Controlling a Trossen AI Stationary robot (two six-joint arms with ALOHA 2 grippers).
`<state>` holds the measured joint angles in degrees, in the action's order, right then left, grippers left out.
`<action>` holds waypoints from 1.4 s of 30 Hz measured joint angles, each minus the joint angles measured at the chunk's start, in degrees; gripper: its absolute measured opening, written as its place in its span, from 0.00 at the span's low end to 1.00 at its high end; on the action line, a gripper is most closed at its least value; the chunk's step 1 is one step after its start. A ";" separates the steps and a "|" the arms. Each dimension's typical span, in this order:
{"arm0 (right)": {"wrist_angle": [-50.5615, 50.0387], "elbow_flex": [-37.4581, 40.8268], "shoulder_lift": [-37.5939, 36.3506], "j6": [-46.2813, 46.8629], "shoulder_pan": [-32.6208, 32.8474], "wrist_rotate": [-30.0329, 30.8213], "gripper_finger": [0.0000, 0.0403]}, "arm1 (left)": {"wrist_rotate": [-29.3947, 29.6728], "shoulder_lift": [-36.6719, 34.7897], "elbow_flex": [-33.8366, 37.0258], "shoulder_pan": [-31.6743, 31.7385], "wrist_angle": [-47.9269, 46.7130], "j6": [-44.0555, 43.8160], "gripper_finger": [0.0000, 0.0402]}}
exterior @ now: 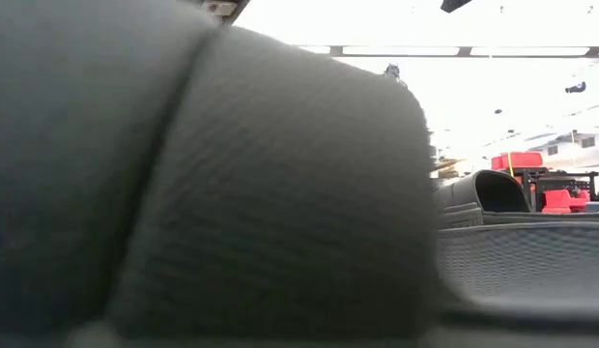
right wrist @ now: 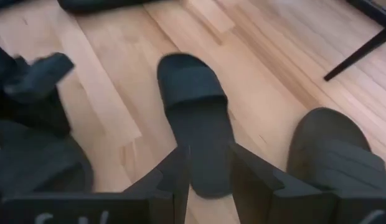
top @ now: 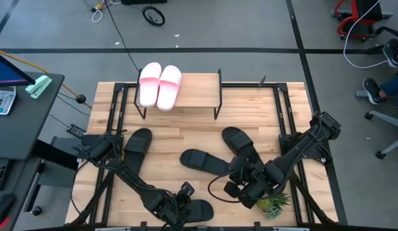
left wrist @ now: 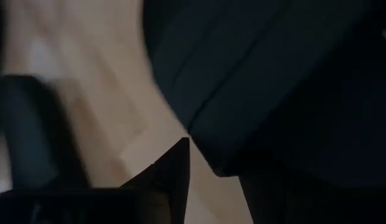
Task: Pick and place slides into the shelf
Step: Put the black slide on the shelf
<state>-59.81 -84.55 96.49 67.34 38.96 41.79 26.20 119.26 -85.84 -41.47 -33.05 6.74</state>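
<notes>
Grey floor [top: 250, 25], red chair [top: 353, 16], dark desk [top: 19, 122]

Two pale pink slides [top: 160, 85] sit side by side on the one shelf [top: 199, 90] — that's the pink pair counted. Black slides [top: 203, 161] — four on the tabletop [top: 289, 106], one of them partly under an arm. Six slides in all, and two robot arms.

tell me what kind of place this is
Probably a robotics lab or workshop. A light wooden plank table in a black metal frame stands on a grey concrete floor with loose cables, red-and-black office chairs and a dark side desk with a calculator.
</notes>
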 joint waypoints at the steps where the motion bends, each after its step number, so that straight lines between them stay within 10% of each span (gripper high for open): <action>1: 0.40 0.00 0.00 0.62 0.48 1.01 0.27 | 1.67 0.00 0.02 0.00 -0.14 -0.88 0.31; 9: 5.43 0.00 0.00 2.20 4.68 6.39 0.27 | 3.66 0.00 0.02 -0.48 0.12 -3.36 0.04; 29: 16.16 0.02 0.02 2.63 10.08 13.39 0.27 | 34.25 -14.19 -0.09 -4.86 -12.62 -18.43 0.03; 42: 16.20 0.02 0.02 3.04 10.08 13.45 0.27 | 41.96 -30.07 -0.11 14.55 -12.39 -20.17 0.03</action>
<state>-43.62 -84.53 96.51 70.38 49.04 55.24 68.16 89.19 -85.95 -26.92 -45.44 -13.43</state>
